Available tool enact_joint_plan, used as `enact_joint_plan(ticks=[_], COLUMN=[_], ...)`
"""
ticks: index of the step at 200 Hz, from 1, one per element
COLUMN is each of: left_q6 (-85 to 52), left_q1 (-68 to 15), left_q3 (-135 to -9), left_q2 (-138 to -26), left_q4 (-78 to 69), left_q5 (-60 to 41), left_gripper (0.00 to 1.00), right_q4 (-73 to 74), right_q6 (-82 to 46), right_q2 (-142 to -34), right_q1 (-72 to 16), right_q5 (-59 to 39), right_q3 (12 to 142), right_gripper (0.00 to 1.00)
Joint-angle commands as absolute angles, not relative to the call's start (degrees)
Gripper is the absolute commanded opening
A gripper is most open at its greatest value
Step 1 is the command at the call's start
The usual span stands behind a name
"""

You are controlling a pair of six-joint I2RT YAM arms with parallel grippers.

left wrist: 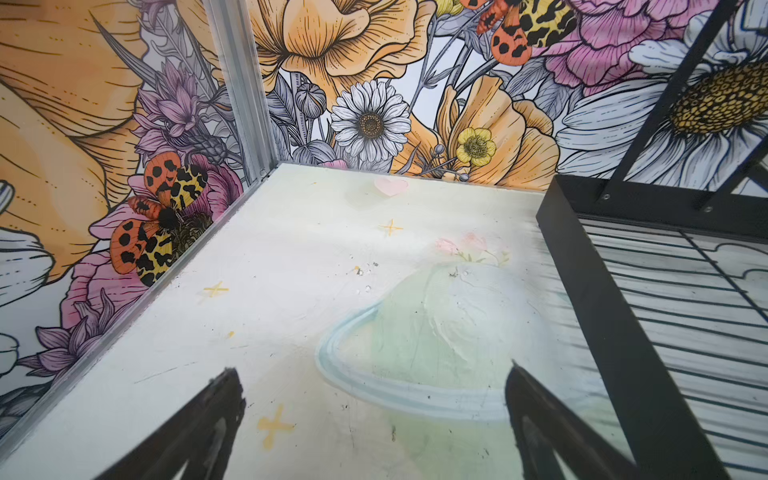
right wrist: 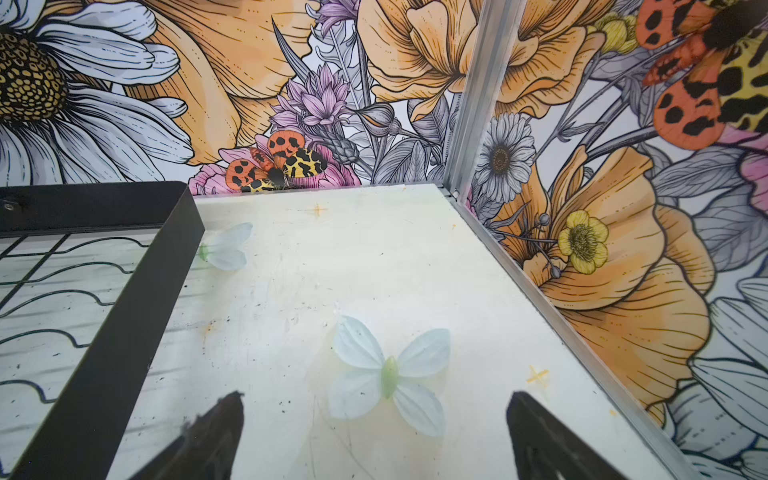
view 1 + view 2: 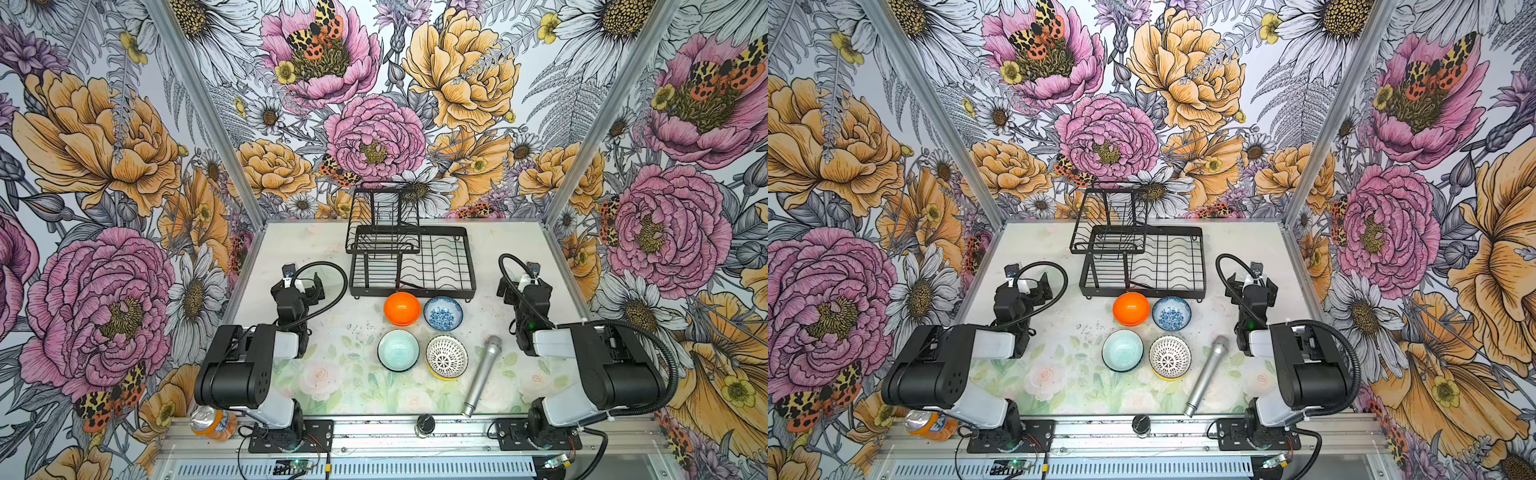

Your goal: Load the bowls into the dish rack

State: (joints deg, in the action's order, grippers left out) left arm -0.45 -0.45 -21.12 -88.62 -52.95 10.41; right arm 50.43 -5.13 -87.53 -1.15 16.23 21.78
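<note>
The black wire dish rack (image 3: 415, 289) stands at the back middle of the table, its raised upper tier (image 3: 382, 220) on its left half; nothing is in it. In front of it sit an orange bowl (image 3: 402, 308), a blue-and-white floral bowl (image 3: 443, 312), a pale teal bowl (image 3: 398, 350) and a white lattice bowl (image 3: 446, 357) nested in a yellow bowl (image 3: 444, 377). My left gripper (image 3: 307, 286) (image 1: 372, 370) is open and empty, left of the rack (image 1: 598, 291). To the right of the rack (image 2: 137, 291) my right gripper (image 3: 525, 289) (image 2: 376, 395) is also open and empty.
A silver microphone (image 3: 482, 376) lies slanted just right of the lattice bowl. An orange soda bottle (image 3: 212, 420) lies on the front rail at the left, and a black knob (image 3: 424, 424) sits mid-rail. Floral walls enclose the table on three sides.
</note>
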Motion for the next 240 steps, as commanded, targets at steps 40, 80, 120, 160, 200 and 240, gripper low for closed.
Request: enact_joint_plan(ticks=[40, 80, 120, 160, 200, 240], left_q6=[-0.22, 0.57, 0.46, 0.51, 0.4, 0.39], left_q1=[-0.09, 0.13, 0.17, 0.2, 0.45, 0.32], left_q3=[-21.46, -21.84, -21.91, -21.89, -21.88, -21.87], left_q2=[-88.77, -88.77, -88.77, -88.77, -88.77, -88.77], left_q4=[-53.88, -53.15, -53.13, -53.02, -53.01, -53.1], left_q5=[9.16, 6.06, 6.07, 5.98, 5.54, 5.76], left_gripper=[0.99, 0.99, 0.99, 0.99, 0.99, 0.99], right_q4=[51.6, 51.3, 51.1, 51.05, 51.12, 51.57], right_q6=[-5.75, -5.87, -5.97, -5.97, -5.9, -5.88], right_q2=[-88.07, -88.15, -88.1, -88.16, -87.98, -87.89], right_q1=[-0.97, -0.79, -0.62, -0.57, -0.59, -0.69], right_q5=[15.82, 15.44, 15.21, 15.18, 15.2, 15.21], right_q3=[21.58, 21.67, 21.8, 21.87, 21.68, 21.47], right_gripper=[0.99, 1.0, 1.0, 0.99, 1.0, 1.0])
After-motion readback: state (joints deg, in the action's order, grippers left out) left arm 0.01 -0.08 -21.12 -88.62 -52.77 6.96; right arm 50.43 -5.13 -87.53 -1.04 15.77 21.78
